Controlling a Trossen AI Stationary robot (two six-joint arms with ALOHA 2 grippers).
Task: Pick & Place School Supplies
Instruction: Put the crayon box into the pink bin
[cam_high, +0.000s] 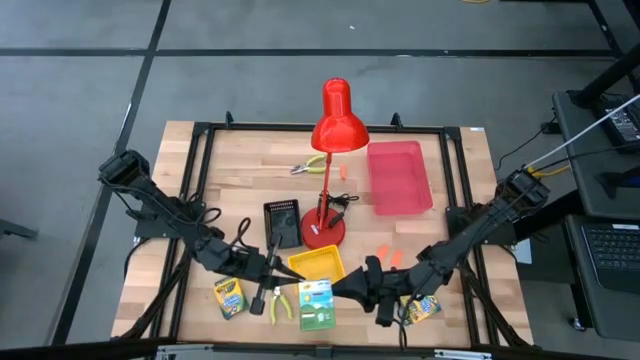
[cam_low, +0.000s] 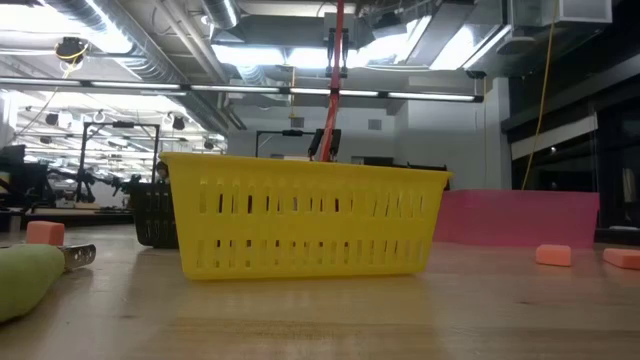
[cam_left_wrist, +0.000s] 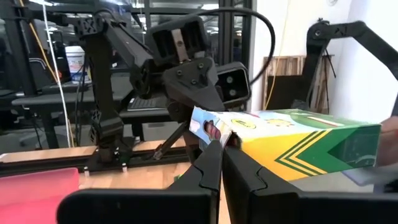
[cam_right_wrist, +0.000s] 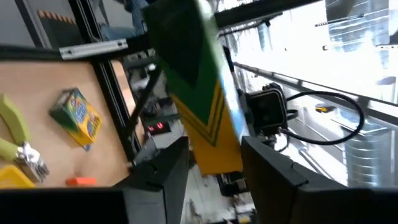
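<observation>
At six o'clock on the desk, my right end effector pinches a crayon box; my left end effector is pressed together; next, carrying it to the yellow basket just behind it.

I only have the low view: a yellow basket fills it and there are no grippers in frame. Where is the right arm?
Observer: The right gripper is near the table's front edge, just in front of the yellow basket. It is clamped on a crayon box.
Operator: And the left?
Observer: The left gripper faces it from the other side with its fingers shut. Its tips are at the near end of that box. I cannot tell if they touch.
Operator: Any other boxes?
Observer: Two lie on the table. The front-left box is in the open. The front-right box is under the right arm.
</observation>
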